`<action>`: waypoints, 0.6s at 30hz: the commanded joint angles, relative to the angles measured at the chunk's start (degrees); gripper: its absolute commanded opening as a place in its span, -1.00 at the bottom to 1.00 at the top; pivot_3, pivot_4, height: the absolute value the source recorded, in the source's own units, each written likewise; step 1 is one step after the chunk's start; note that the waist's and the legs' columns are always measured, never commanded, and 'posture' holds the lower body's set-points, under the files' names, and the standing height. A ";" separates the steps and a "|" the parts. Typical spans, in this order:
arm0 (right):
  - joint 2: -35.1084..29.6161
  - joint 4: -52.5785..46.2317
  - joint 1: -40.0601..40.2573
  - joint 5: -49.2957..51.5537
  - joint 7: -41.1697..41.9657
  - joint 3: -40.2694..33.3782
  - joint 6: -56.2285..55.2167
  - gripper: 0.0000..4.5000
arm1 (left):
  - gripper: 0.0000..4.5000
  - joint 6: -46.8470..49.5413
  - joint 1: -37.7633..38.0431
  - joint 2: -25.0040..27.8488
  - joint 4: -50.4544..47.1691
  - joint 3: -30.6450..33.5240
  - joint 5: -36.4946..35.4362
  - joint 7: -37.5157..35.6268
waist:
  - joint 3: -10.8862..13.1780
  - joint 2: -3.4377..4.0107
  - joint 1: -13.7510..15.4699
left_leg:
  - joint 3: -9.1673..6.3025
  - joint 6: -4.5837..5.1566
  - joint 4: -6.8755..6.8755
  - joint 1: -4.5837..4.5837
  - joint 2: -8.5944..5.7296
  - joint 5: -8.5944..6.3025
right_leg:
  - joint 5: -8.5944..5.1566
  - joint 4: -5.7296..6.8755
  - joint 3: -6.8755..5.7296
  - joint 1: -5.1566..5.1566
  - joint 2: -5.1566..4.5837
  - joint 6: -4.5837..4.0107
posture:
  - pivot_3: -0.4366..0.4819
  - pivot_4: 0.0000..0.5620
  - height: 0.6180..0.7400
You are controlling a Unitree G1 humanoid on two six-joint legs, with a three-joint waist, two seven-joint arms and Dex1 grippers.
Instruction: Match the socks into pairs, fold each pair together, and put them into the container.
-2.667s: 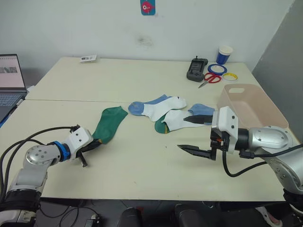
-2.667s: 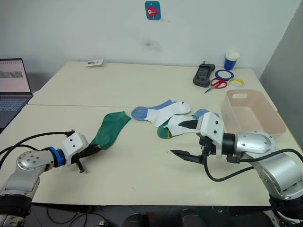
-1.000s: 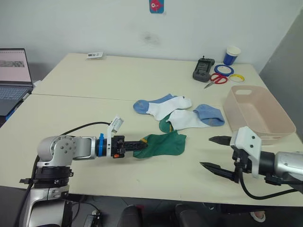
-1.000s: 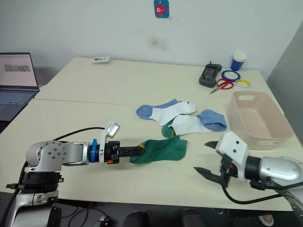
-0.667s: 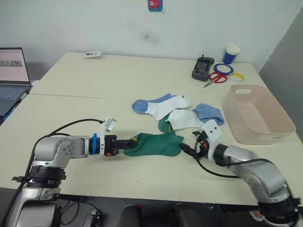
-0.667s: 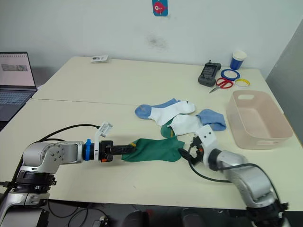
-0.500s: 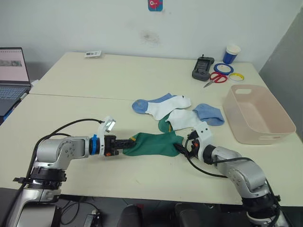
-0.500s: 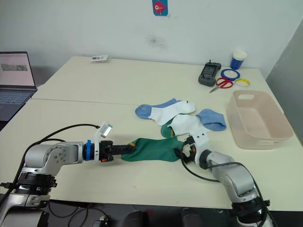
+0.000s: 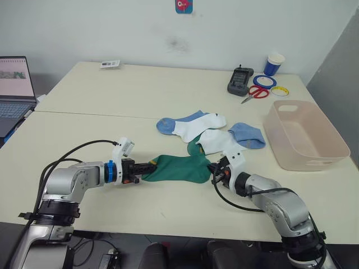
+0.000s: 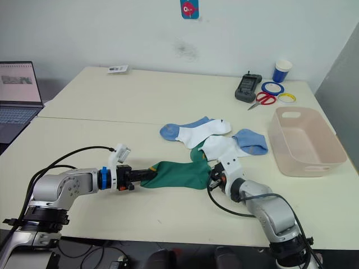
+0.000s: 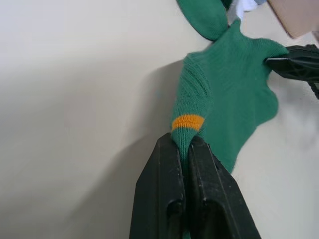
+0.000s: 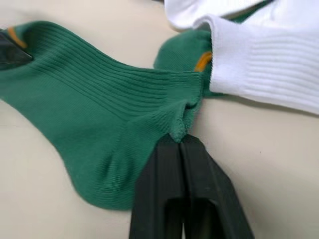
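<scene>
Even, bright overhead light; no glare on the counter (image 9: 168,95). Shadows soft and short. Wrist views sharp close in, slightly soft farther off.

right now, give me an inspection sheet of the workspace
surface: pale table, seam across it.
job's things: green sock flat, held at both ends; second green sock under a white sock; another white sock behind; tub holds no socks.
clutter: cup, tape rings, scissors, black handset, card.
grippers: left gripper shut on the sock's yellow-marked end; right gripper shut on the other end.
cables: black cable looping by the left arm, another at the right.
surroundings: laptop, wall sticker.
</scene>
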 commanded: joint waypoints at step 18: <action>-8.66 -29.48 22.91 14.87 -1.35 -14.30 16.66 -0.99 | -1.00 17.48 9.08 2.18 -18.21 -2.50 -7.94 0.72 | 0.00 0.02 -0.62 | -0.08 0.01 -0.01 0.11 0.06 0.00 | -0.01 0.00 -0.01 0.04 0.06 0.02 | -0.05 -0.47 0.75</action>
